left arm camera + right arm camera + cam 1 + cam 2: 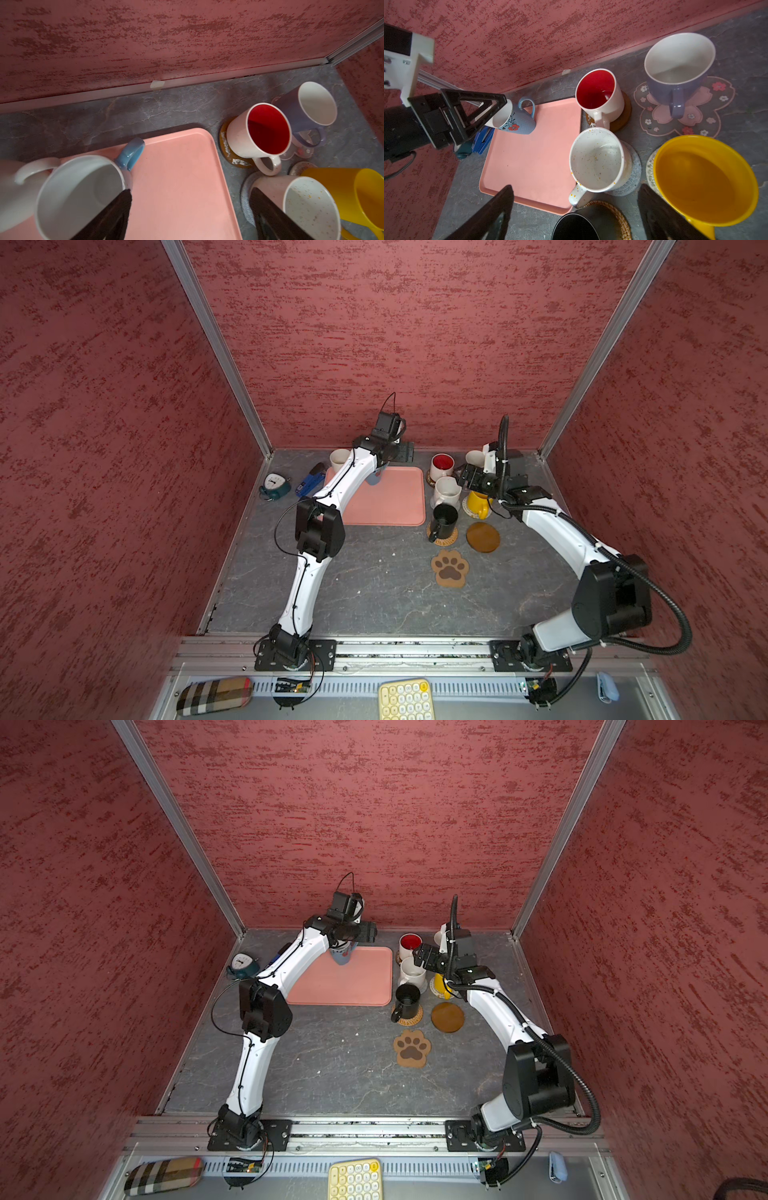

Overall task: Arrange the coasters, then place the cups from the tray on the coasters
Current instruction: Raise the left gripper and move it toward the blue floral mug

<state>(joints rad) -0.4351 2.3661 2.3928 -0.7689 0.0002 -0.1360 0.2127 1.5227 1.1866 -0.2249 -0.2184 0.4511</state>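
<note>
Two mugs on the salmon-pink tray point(395, 506): white mug, far-left corner, and light blue mug to its right. Left gripper point(191, 192) jaws spread wide, one finger point(118, 207) at its rim, not clamped. Right gripper point(576, 188) jaws likewise apart, empty, by speckled white mug point(596, 160) on grey crochet coaster point(633, 172).

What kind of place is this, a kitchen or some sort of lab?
Probably a robot test booth: two robot arms bolted to a metal rail, red walls boxing in a small table, mugs on coasters.
</note>
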